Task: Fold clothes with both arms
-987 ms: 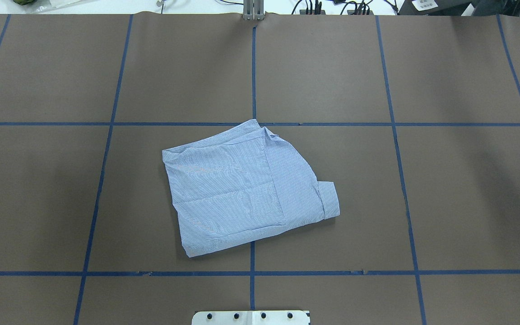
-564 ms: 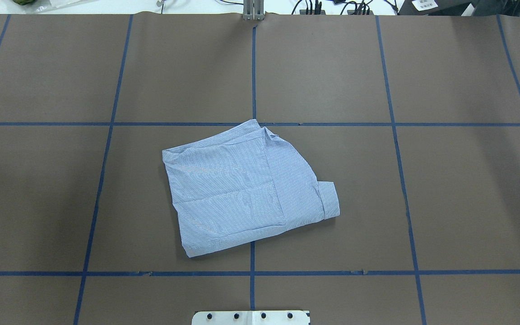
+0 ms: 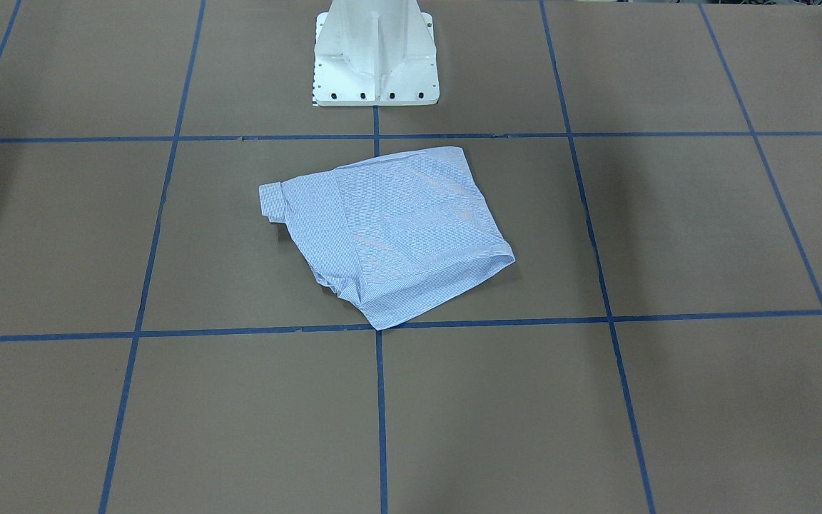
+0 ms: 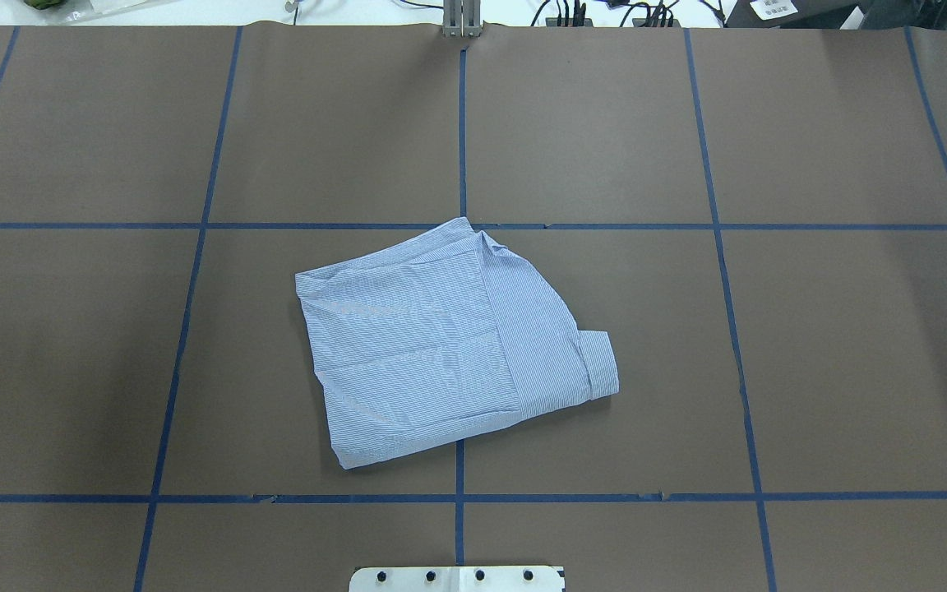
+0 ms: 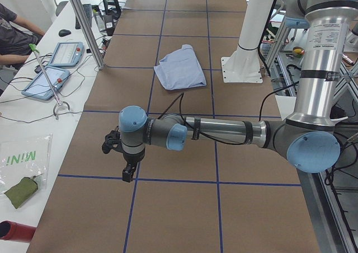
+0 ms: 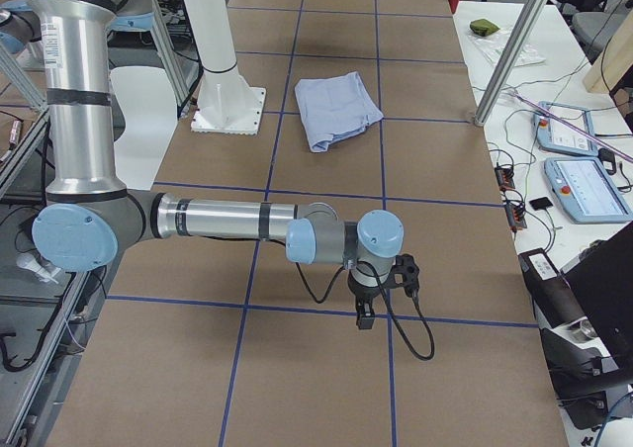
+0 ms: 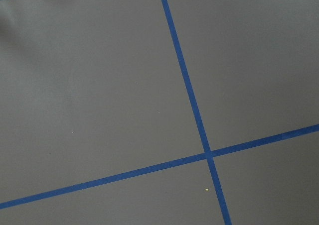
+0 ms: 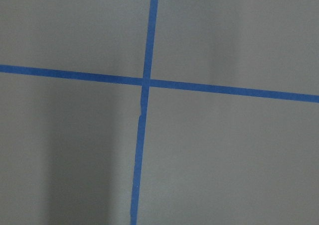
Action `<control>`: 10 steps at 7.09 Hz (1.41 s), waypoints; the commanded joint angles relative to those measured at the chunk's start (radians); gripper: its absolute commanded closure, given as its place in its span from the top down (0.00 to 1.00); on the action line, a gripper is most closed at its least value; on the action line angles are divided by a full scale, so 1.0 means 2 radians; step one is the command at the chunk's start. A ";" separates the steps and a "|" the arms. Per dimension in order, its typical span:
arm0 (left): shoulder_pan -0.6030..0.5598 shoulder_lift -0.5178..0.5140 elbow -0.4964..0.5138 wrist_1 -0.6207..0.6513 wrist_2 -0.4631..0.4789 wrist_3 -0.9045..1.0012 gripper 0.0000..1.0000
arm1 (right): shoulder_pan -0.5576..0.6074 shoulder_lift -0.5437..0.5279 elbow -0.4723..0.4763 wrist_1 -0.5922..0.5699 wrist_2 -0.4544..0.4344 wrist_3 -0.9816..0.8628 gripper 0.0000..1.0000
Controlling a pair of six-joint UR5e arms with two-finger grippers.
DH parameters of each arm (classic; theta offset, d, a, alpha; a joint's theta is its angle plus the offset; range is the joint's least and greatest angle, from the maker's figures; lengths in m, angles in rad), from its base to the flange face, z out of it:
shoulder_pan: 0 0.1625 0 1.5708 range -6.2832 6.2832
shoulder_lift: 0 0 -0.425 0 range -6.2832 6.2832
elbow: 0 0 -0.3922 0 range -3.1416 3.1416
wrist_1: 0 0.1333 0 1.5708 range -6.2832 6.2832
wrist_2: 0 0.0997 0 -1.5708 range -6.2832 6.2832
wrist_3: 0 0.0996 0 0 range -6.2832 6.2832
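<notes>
The light blue striped shirt lies folded into a compact, slightly skewed rectangle near the table's middle, with a cuff sticking out at one side. Neither gripper touches it. My left arm stretches over the table toward its left end, and the left gripper hangs well above the table, far from the shirt. The right gripper hovers likewise at the opposite end, well away from the shirt. Only the side views show them, so I cannot tell whether either is open or shut. Both wrist views hold mostly brown table and tape.
The white pedestal base stands just behind the shirt. Blue tape lines grid the brown table. Along the long side opposite the pedestal, a bench holds tablets and a green pouch, with a person seated behind it. Cables lie on the bench too.
</notes>
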 commanded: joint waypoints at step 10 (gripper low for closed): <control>0.002 0.026 -0.017 0.052 -0.048 -0.002 0.99 | 0.029 -0.063 0.100 0.000 0.038 0.085 1.00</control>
